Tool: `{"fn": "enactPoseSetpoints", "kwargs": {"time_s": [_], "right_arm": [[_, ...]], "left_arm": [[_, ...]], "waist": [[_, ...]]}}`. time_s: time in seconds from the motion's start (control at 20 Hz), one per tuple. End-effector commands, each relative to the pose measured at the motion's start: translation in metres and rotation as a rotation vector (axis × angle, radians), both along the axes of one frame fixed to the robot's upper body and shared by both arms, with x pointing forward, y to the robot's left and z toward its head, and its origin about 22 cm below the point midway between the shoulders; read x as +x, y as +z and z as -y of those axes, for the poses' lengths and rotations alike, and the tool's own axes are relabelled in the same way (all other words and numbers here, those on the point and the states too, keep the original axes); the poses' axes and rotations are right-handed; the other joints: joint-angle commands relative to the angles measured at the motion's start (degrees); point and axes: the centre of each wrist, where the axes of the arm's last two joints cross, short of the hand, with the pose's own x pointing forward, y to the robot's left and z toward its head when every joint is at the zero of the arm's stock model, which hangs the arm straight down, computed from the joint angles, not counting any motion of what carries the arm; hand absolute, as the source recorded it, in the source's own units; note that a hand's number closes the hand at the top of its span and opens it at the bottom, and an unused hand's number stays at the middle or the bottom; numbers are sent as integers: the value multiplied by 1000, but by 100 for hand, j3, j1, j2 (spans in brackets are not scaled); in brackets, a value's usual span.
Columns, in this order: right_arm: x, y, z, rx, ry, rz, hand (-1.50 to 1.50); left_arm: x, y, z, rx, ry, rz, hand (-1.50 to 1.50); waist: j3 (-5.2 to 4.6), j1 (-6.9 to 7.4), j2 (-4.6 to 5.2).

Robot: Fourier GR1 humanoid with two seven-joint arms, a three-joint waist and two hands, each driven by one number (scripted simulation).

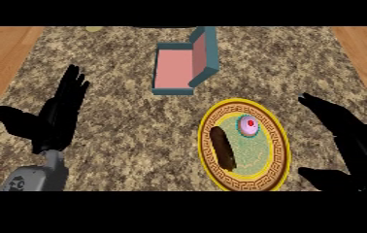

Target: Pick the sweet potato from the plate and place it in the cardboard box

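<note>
So, I logged one sweet potato (223, 148) on one plate (241, 105) at lower right, one teal box (181, 66), and left hand (57, 116) and right hand (344, 128), both spread.

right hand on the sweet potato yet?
Apart. The head view shows the right hand open, to the right of the plate, with bare plate between it and the sweet potato.

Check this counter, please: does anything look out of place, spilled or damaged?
Nothing is spilled or damaged. The sweet potato lies on the plate beside a small pink-topped item. One oddity: the box beyond the plate is teal outside and pink inside, not cardboard brown.
</note>
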Motion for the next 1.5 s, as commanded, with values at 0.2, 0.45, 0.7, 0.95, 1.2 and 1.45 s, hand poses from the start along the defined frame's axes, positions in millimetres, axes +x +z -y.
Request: {"fn": "enactPoseSetpoints", "kwargs": {"time_s": [0.2,0.45,0.7,0.95,1.2,1.45], "right_arm": [[-16,52,-65,-117,-13,-251,-150],[-14,44,-112,-35,39,-309,-150],[4,44,-145,-42,33,-332,-150],[-4,23,-156,-114,-61,-349,-150],[-6,12,-159,-54,-55,-390,-150],[11,-9,-157,-73,-64,-401,-150]], "left_arm": [[6,6,4,-13,-10,4,0],[-9,6,18,-13,-17,7,0],[-6,3,4,-21,-25,-8,0],[-6,3,-6,-5,4,-13,0],[4,1,8,-1,-1,7,0],[-15,11,-3,-12,1,3,0]], "waist": [[9,92,37],[25,59,29],[25,41,35],[24,13,26],[27,-10,31],[29,20,29]]}}
